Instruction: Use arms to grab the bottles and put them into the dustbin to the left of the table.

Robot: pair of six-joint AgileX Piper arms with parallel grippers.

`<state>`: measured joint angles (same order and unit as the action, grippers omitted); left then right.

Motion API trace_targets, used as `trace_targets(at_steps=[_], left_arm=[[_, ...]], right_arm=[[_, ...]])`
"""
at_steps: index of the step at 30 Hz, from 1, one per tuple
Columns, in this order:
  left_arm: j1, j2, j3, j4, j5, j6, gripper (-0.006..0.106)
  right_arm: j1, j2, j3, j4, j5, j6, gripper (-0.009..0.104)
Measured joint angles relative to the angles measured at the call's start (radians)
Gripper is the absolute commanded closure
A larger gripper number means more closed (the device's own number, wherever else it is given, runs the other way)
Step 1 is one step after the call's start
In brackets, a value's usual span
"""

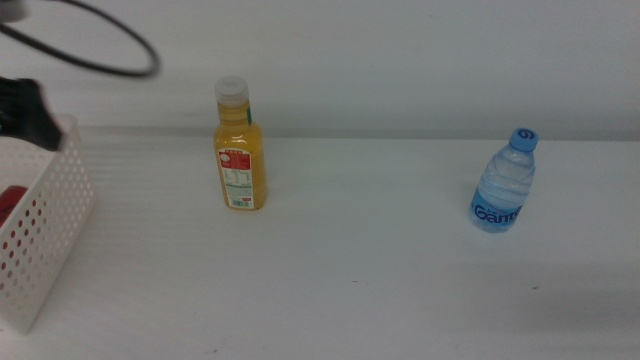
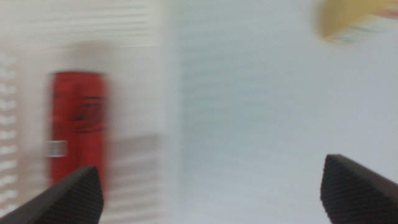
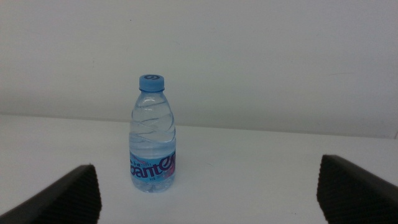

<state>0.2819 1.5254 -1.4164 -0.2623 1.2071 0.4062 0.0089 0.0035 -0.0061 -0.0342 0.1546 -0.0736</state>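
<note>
The white table fills most of the middle view, plain from the lower edge up to the pale wall; at the far left edge stands the white perforated dustbin, partly cut off by the frame, with a patch of red showing inside it at its left; the left wrist view, badly blurred, shows that red as a slim red can lying inside the bin behind the holed wall; the left gripper hangs dark over the bin's upper rim in the upper left of the middle view, a black cable looping above it, and in its own view its jaws stand wide apart with nothing between them; the yellow juice bottle stands upright left of centre, white cap on top, red-and-white label facing the camera, well apart from the bin; the small water bottle stands upright at the right of the frame, blue cap on, well apart from the juice bottle; the right gripper is out of the middle view, yet its wrist view shows its jaws wide and empty, the water bottle upright on the table ahead of them, left of the picture's centre.
</note>
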Motion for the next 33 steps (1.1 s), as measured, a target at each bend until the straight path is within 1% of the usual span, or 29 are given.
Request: trace_targets(at_steps=[3,6,11,14,19,21,23,27,30,33], left_arm=[[-0.130,-0.146,0.112,0.014,-0.003,-0.028,0.007],[-0.255,-0.277,0.241,0.017,-0.062,-0.037,0.007],[-0.436,-0.451,0.443,0.017,-0.260,-0.053,0.007],[-0.505,-0.526,0.541,0.017,-0.344,-0.057,0.007],[-0.573,-0.595,0.667,-0.004,-0.473,-0.060,0.007],[-0.596,-0.613,0.725,0.006,-0.575,-0.075,0.007],[-0.630,-0.632,0.794,0.050,-0.729,-0.118,0.007],[-0.676,-0.638,0.992,0.175,-1.076,-0.272,0.007],[-0.681,-0.620,1.103,0.209,-1.286,-0.341,0.007],[-0.681,-0.604,1.151,0.213,-1.403,-0.362,0.007]], right_arm=[[0.000,0.000,0.000,0.000,0.000,0.000,0.002],[0.000,0.000,0.000,0.000,0.000,0.000,0.002],[0.000,0.000,0.000,0.000,0.000,0.000,0.002],[0.000,0.000,0.000,0.000,0.000,0.000,0.002],[0.000,0.000,0.000,0.000,0.000,0.000,0.002],[0.000,0.000,0.000,0.000,0.000,0.000,0.002],[0.000,0.000,0.000,0.000,0.000,0.000,0.002],[0.000,0.000,0.000,0.000,0.000,0.000,0.002],[0.000,0.000,0.000,0.000,0.000,0.000,0.002],[0.000,0.000,0.000,0.000,0.000,0.000,0.002]])
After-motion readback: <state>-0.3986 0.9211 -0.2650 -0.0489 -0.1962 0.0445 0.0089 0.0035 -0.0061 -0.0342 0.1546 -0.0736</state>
